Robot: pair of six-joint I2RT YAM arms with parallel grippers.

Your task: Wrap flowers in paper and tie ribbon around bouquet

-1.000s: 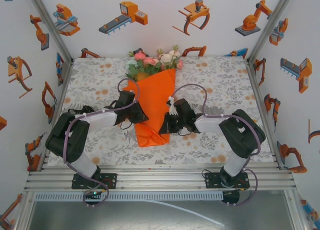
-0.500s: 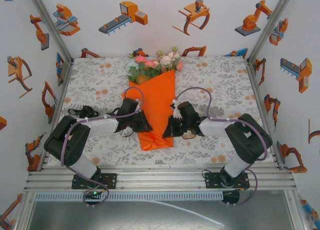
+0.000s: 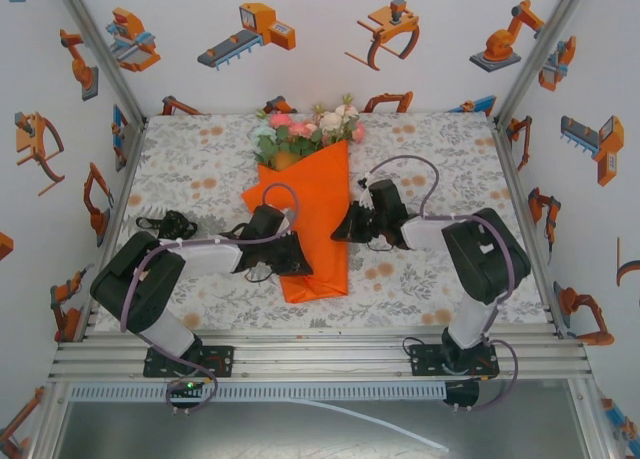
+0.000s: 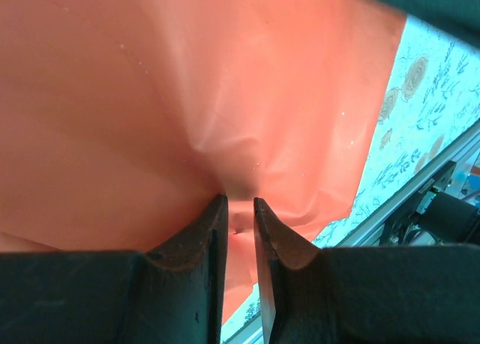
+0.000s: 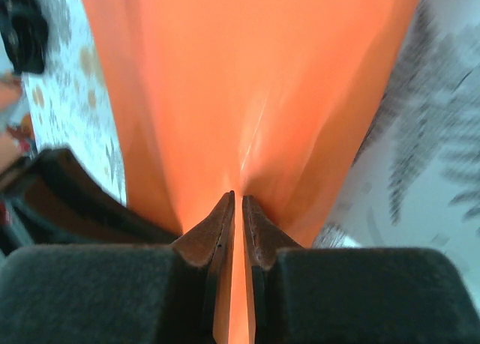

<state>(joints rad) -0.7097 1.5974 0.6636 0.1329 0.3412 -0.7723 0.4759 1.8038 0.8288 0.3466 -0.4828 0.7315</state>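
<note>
Wrapping stage, seemingly: left gripper rests on the paper at lower left, right gripper moves at its right edge (flowers at its top). Next probably calls for fetching the ribbon, left of it.

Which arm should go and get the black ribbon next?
Left, probably. The ribbon lies on that side of the table, far from the right arm. The right end effector is at the paper's edge, so it could steady that meanwhile.
</note>
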